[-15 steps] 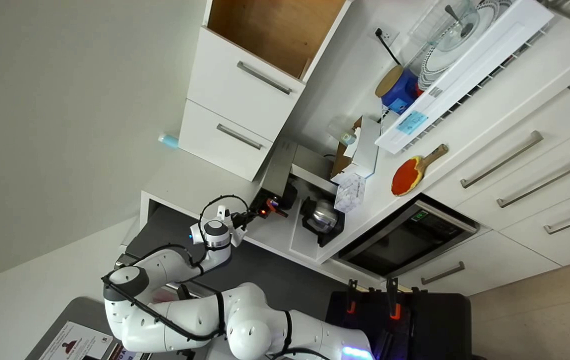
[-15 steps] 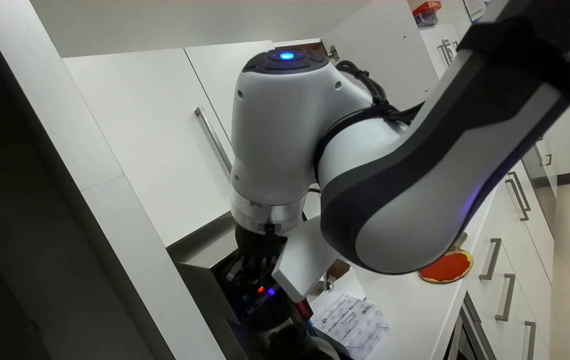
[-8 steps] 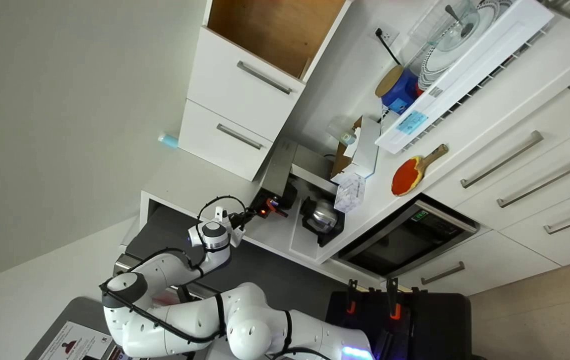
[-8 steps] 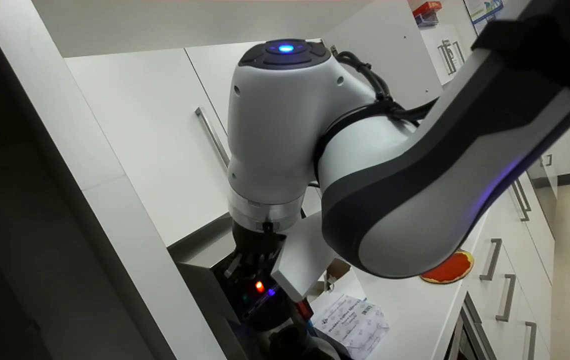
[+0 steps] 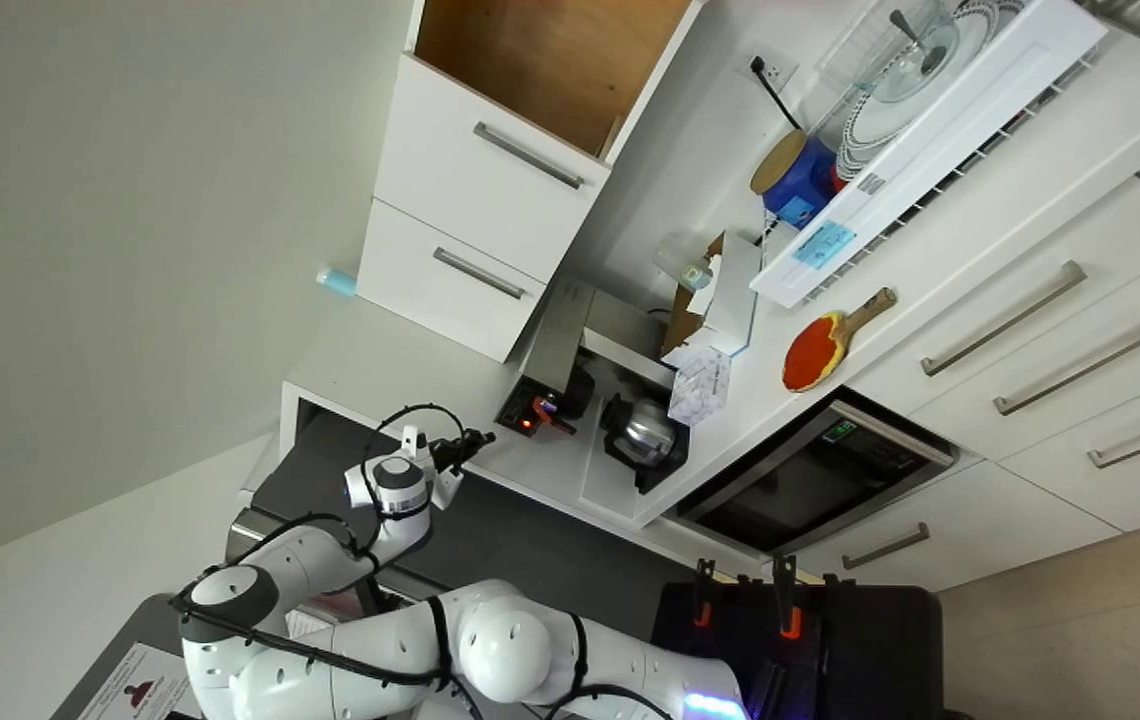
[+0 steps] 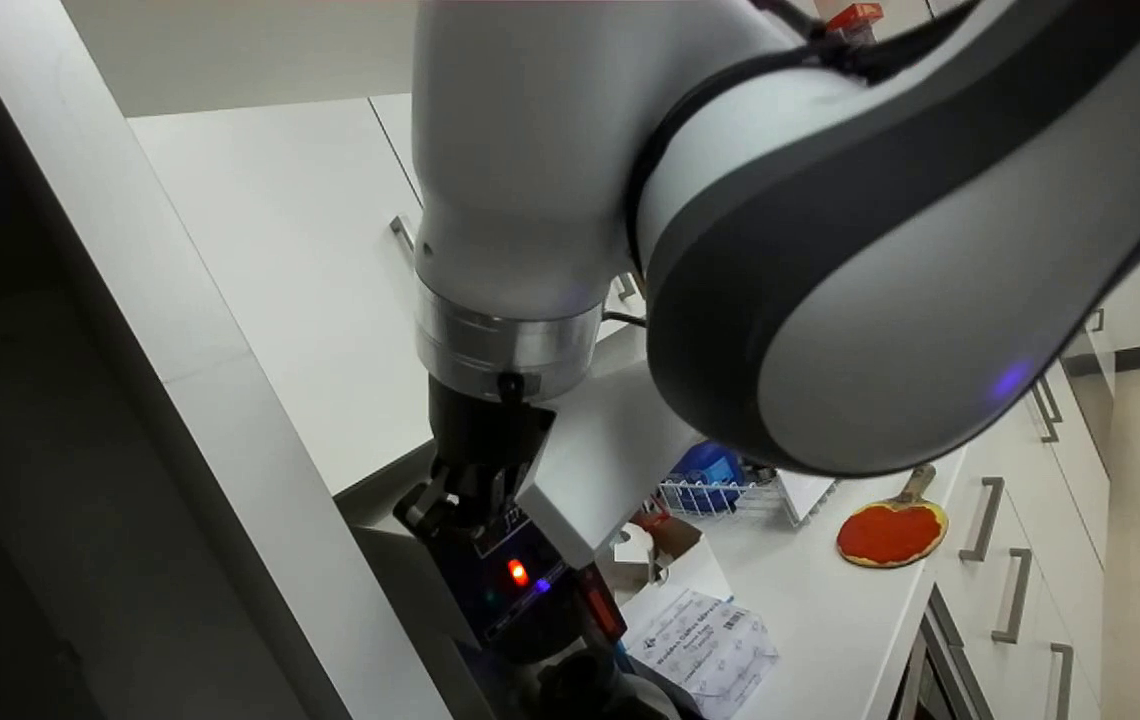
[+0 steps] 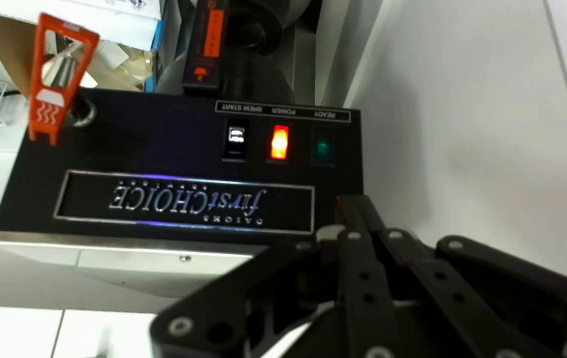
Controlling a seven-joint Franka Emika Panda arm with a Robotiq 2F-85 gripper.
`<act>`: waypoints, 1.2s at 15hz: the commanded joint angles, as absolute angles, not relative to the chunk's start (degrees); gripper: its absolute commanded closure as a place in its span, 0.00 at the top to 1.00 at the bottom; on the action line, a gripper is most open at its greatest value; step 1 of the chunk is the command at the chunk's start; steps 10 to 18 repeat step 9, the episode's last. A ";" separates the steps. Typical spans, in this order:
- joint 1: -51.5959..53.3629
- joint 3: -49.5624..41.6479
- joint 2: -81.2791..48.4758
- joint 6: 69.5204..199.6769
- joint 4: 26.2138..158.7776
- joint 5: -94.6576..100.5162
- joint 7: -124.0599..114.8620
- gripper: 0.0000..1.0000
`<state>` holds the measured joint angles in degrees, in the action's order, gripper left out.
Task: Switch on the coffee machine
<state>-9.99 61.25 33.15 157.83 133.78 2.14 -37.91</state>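
Note:
The coffee machine point(image 5: 552, 345) stands on the counter with its black front panel facing my arm. It also shows in an exterior view point(image 6: 495, 590) and in the wrist view point(image 7: 179, 134). Its rounded chrome part point(image 5: 645, 435) sits low at its front. The power switch point(image 7: 279, 142) glows orange-red. Beside it are the brew start switch point(image 7: 236, 139), black with a white glint, and a dim green ready light point(image 7: 322, 148). My gripper point(image 7: 360, 211) is shut and empty, fingertips together, apart from the panel. It also shows in both exterior views point(image 5: 485, 438) point(image 6: 422, 515).
A white box point(image 5: 735, 300) and a patterned packet point(image 5: 700, 385) stand beside the machine. A red bat point(image 5: 814, 354) lies on the counter near a dish rack point(image 5: 940, 150). The built-in oven point(image 5: 815, 475) is below. White cabinets point(image 5: 490, 180) hang above.
My gripper has drawn back from the machine's front panel, with most of the motion in the last half second. The red light shows throughout and is less covered now.

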 commanded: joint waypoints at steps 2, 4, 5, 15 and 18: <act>0.90 53.72 34.12 147.32 134.72 -0.10 -36.66 0.00; 3.99 51.52 33.94 144.28 135.03 -0.05 -36.70 0.00; 5.34 50.47 33.67 143.33 135.14 -0.02 -36.57 0.00; 8.52 47.78 33.50 140.39 135.42 0.47 -36.76 0.00; 8.52 47.78 33.50 140.39 135.42 0.47 -36.76 0.00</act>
